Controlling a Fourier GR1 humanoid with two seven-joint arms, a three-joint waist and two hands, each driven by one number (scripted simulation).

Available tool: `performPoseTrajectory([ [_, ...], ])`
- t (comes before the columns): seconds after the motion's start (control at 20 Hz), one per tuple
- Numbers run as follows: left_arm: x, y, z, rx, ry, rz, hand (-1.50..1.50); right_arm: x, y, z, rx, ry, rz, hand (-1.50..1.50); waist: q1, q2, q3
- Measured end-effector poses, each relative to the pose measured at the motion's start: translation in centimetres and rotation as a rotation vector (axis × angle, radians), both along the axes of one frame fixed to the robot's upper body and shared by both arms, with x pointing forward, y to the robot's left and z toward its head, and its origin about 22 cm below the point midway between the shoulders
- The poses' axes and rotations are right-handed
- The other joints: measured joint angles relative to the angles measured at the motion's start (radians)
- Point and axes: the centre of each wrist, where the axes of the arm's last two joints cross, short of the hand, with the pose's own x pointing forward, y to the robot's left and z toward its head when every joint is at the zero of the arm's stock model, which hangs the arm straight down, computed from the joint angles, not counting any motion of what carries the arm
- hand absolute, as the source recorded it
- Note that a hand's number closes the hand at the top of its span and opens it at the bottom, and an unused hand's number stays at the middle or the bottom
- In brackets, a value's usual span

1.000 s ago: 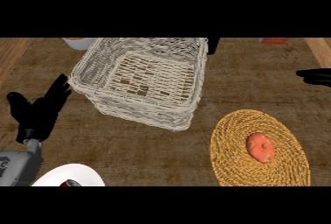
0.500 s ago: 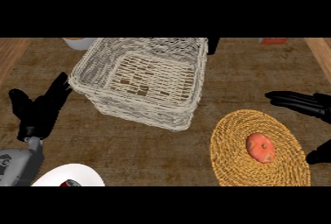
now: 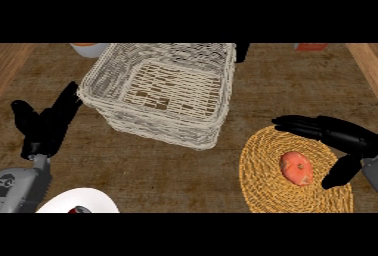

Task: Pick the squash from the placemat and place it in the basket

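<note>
An orange-red squash (image 3: 296,168) lies on a round woven straw placemat (image 3: 266,187) at the lower right. My right hand (image 3: 334,136) hovers over the placemat's right side, open, its fingers stretched leftward above the squash and its thumb hanging down just right of it. It does not hold the squash. A whitish wicker basket (image 3: 214,123) stands at the upper middle with nothing visible inside. My left hand (image 3: 46,125) rests open at the left edge, fingers up, left of the basket.
A white plate (image 3: 88,199) with something dark and red on it sits at the bottom left. An orange-and-white object (image 3: 90,48) and a red object (image 3: 311,46) peek in at the top. Wooden strips run along both side edges.
My right hand has come in from the right edge and moved left and down, so that it now spreads over the squash. The left hand, basket and squash have not moved.
</note>
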Motion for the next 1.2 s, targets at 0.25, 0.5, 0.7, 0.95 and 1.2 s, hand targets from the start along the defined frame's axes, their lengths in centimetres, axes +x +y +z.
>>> performPoseTrajectory([
  [0.25, 0.1, 0.6, 0.4, -0.003, 0.004, 0.007, 0.0, 0.5, -0.6, -1.6, -0.064, -0.009, 0.01, -1.5, -0.002, -0.001, 0.0],
  [0.5, -0.2, 0.1, 0.0, -0.001, 0.006, 0.005, 0.0, 1.2, -0.9, -2.2, -0.084, -0.016, 0.015, -1.5, -0.004, -0.001, 0.0],
  [0.7, -0.2, 0.1, 0.2, 0.004, 0.004, 0.007, 0.0, 1.0, -1.4, -2.6, -0.076, -0.009, 0.015, -1.5, -0.004, -0.002, 0.0],
  [0.95, -1.0, 0.2, -0.2, 0.0, 0.003, 0.011, 0.0, 1.0, -0.9, -3.0, -0.068, 0.006, 0.045, -1.5, -0.002, -0.002, 0.0],
  [1.2, -1.1, 0.1, -0.1, 0.002, 0.009, 0.009, 0.0, 0.2, -1.3, -4.0, -0.069, 0.003, 0.067, -1.5, -0.005, -0.002, 0.0],
])
